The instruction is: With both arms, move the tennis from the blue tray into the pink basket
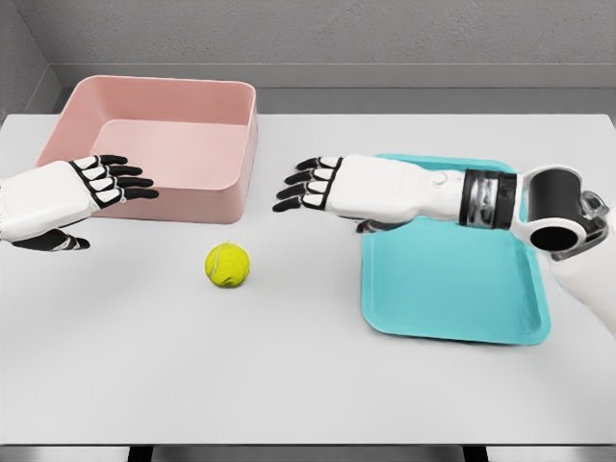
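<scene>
Hovering my left hand point(82, 192) and right hand point(332, 188) with fingers spread, holding nothing, I see the ball point(227, 265) on the table point(289, 385), between basket point(159, 144) and tray point(452, 289); uneven squeeze could roll it away

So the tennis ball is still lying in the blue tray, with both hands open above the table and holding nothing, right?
Not quite. The head view shows the tennis ball on the bare table, between the pink basket and the blue tray, not in the tray. The rest holds: left hand and right hand are open and hold nothing.
</scene>
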Controlling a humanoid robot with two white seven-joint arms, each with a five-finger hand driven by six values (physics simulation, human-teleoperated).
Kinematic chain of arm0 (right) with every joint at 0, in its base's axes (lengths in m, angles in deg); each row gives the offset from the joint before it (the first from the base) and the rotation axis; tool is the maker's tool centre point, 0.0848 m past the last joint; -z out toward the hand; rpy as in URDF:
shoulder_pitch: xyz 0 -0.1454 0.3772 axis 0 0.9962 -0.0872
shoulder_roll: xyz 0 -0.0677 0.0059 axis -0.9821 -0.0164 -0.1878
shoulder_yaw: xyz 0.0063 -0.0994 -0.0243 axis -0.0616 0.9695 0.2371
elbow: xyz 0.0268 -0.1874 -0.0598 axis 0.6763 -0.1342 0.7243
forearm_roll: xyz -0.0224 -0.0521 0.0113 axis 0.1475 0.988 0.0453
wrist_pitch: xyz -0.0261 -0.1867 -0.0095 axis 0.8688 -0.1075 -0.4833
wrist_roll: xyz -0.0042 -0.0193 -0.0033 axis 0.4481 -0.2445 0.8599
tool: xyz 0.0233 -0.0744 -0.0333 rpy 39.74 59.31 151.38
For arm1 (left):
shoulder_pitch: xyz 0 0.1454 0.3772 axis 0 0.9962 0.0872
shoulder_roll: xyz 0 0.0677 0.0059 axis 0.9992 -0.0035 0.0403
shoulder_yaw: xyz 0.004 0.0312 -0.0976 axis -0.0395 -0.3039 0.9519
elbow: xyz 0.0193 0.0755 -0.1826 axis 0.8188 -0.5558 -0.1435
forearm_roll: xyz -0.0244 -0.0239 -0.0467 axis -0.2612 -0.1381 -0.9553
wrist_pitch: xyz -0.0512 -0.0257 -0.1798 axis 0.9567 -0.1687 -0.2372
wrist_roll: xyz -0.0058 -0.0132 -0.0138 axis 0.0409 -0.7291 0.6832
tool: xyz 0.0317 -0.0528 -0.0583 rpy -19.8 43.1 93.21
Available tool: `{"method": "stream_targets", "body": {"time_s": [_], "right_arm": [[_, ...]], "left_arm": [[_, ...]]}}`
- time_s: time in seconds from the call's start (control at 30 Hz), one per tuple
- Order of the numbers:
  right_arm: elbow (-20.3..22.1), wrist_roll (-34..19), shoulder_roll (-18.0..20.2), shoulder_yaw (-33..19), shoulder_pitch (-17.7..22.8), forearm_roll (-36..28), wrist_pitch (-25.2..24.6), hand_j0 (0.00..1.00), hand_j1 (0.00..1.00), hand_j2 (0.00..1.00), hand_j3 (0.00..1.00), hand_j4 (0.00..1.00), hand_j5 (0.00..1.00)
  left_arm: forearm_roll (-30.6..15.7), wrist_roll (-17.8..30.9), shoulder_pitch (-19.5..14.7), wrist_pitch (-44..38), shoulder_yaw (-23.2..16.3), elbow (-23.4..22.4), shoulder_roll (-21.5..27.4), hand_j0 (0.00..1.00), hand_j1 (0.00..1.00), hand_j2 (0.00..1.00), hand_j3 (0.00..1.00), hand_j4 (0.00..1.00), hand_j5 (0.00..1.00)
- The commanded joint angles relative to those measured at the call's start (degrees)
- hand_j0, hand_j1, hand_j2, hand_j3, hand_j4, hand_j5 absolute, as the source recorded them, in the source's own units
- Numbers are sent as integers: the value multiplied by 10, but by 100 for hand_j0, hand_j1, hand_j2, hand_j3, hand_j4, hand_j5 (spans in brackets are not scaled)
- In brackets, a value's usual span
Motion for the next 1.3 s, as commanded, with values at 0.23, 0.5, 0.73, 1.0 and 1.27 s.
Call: {"method": "stream_targets", "body": {"time_s": [0.23, 0.5, 0.73, 1.0, 1.27], "right_arm": [[1, 1, 88, -308, 203, -109, -3, 100, 100, 100, 100, 100, 100], [-2, 0, 61, -329, 273, -117, -3, 100, 100, 100, 100, 100, 100], [-3, -4, 59, -334, 294, -155, -3, 100, 100, 100, 100, 100, 100], [-8, -5, 59, -333, 297, -153, -3, 100, 100, 100, 100, 100, 100], [-19, -4, 59, -333, 297, -153, -3, 100, 100, 100, 100, 100, 100]], "left_arm": [[116, 12, -3, 0, -38, -1, -86, 100, 100, 100, 100, 100, 100], [113, 43, -28, 0, -77, 0, -111, 100, 100, 100, 100, 100, 100], [108, 43, -85, 0, -140, -1, -126, 100, 100, 100, 100, 100, 100], [102, 43, -127, 0, -187, -3, -142, 100, 100, 100, 100, 100, 100], [83, 43, -155, 0, -220, -22, -157, 100, 100, 100, 100, 100, 100]]}}
